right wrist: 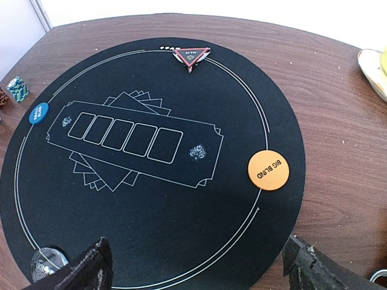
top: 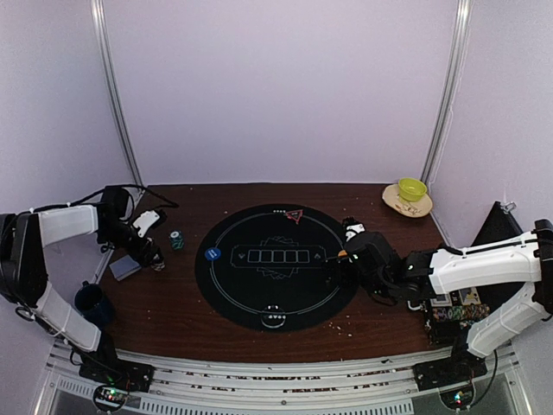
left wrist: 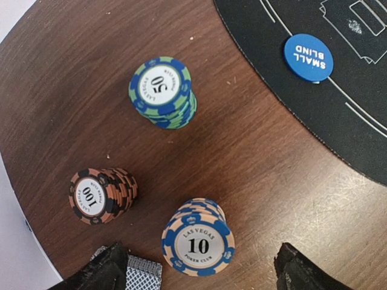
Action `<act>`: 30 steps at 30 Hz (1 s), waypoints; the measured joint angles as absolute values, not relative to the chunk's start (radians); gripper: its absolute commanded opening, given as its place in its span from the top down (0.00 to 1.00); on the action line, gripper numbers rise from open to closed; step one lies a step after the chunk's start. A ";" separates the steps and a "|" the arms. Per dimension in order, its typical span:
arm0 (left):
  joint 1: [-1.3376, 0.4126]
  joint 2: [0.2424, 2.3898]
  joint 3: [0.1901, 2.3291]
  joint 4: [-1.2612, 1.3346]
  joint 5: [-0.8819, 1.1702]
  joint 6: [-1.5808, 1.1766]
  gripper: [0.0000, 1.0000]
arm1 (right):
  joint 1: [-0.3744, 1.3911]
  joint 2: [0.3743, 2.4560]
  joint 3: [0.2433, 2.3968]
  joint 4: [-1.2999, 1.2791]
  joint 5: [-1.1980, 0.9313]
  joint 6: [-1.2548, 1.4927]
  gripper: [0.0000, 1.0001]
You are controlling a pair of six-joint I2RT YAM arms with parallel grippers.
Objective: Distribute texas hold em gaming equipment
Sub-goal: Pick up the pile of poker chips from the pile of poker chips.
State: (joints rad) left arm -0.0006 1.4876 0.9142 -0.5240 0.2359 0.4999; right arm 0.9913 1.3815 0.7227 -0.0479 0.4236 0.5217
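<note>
My left gripper (left wrist: 199,266) hangs spread, a finger on each side of the "10" chip stack (left wrist: 198,238) on bare wood beside the cards (left wrist: 143,275) — I'd centre, drop low and close squarely so no chips shear off. Right gripper (right wrist: 196,263) is spread over the mat (right wrist: 151,217).

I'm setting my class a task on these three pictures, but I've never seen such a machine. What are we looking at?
Two robot arms stand at a table's near edge. One picture looks down from above; the others come from cameras on each wrist. A round black mat holds a blue disc, an orange disc and a red triangle marker. Beside it stand a 50 stack, 100 stack and 10 stack of chips, plus cards. The left gripper is open, a finger each side of the 10 stack. The right gripper hangs open over the mat. Nothing is held.
</note>
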 measured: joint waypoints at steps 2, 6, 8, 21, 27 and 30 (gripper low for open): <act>-0.001 1.488 0.907 -0.519 0.227 0.498 0.16 | 0.992 1.382 0.723 -0.048 0.424 0.522 0.00; -0.001 1.489 0.903 -0.512 0.218 0.495 0.19 | 0.992 1.382 0.723 -0.048 0.424 0.520 0.00; -0.001 1.491 0.903 -0.503 0.216 0.492 0.22 | 0.992 1.382 0.723 -0.048 0.423 0.520 0.00; -0.001 1.528 0.903 -0.464 0.205 0.484 0.26 | 0.993 1.382 0.723 -0.048 0.423 0.520 0.00; -0.001 1.532 0.899 -0.461 0.202 0.484 0.29 | 0.993 1.382 0.723 -0.048 0.423 0.520 0.00; -0.001 1.535 0.894 -0.460 0.201 0.484 0.30 | 0.993 1.382 0.723 -0.048 0.423 0.520 0.00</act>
State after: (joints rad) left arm -0.0006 1.5349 0.8936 -0.4603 0.2012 0.4843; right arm 0.9928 1.3815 0.7231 -0.0479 0.4232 0.5198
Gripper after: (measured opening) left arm 0.711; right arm 0.999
